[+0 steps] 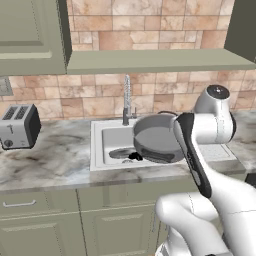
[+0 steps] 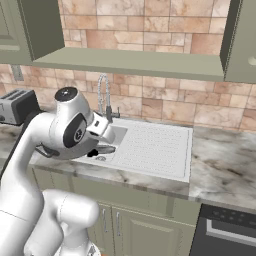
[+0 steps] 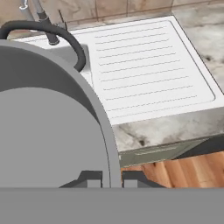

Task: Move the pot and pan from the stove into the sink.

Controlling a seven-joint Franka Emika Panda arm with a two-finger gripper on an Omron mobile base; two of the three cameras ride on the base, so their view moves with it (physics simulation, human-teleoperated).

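The gripper [image 3: 111, 177] is clamped on the rim of the pot [image 3: 48, 127], one dark fingertip [image 3: 91, 178] inside the wall and the other outside it. The pot hangs tilted over the sink [image 1: 107, 136], its open side turned toward the left base camera, and it carries no lid. Its far side handle [image 3: 48, 33] arches up beside the base of the faucet [image 1: 127, 100].

Below the pot, the pan [image 1: 122, 153] lies in the basin, its black handle pointing toward the near edge. The ribbed drainboard [image 2: 155, 147] stretches to the right of the basin. A toaster [image 1: 19, 126] stands on the counter [image 1: 50, 160] well to the left of the sink. In the right base view the dishwasher [image 2: 227, 227] shows at the lower right corner, under the counter's right end.
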